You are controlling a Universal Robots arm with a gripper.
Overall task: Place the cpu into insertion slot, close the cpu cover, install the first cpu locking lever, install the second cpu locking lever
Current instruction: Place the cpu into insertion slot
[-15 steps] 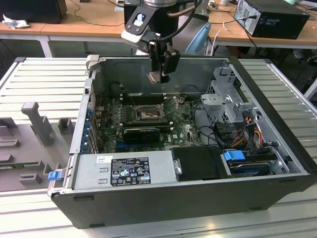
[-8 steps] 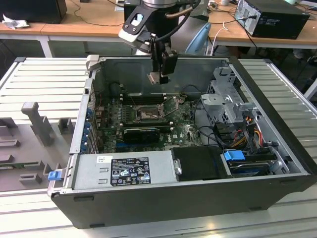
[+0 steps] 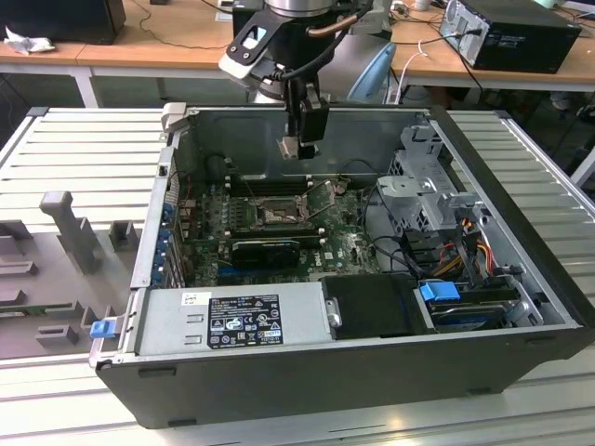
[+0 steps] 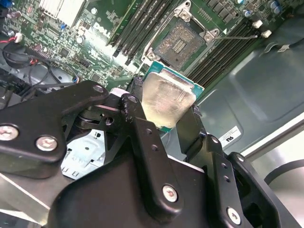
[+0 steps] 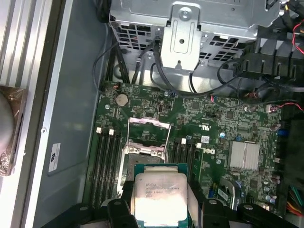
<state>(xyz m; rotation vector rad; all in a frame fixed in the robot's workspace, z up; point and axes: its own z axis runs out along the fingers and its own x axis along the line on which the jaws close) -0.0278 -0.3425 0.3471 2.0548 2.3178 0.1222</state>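
Note:
My gripper (image 3: 296, 149) hangs inside the open computer case, above the green motherboard, shut on the cpu (image 3: 289, 147). In both wrist views the cpu (image 4: 168, 97) (image 5: 159, 192) shows its pale silver top, clamped by its edges between the black fingers (image 4: 190, 127). The insertion slot (image 3: 276, 213) (image 4: 183, 40) (image 5: 145, 153) lies bare below and a little ahead of the chip, its dark contact field showing. The cpu cover (image 5: 148, 129) stands flipped open at the slot's far side. A thin wire locking lever (image 4: 237, 35) sticks out beside the slot.
Black memory slots (image 5: 107, 156) flank the socket. A metal drive cage (image 3: 418, 190) with cables fills the exterior view's right. The power supply (image 3: 232, 316) and a black shroud (image 3: 372, 302) sit along the near side. A heatsink (image 5: 244, 156) sits on the board.

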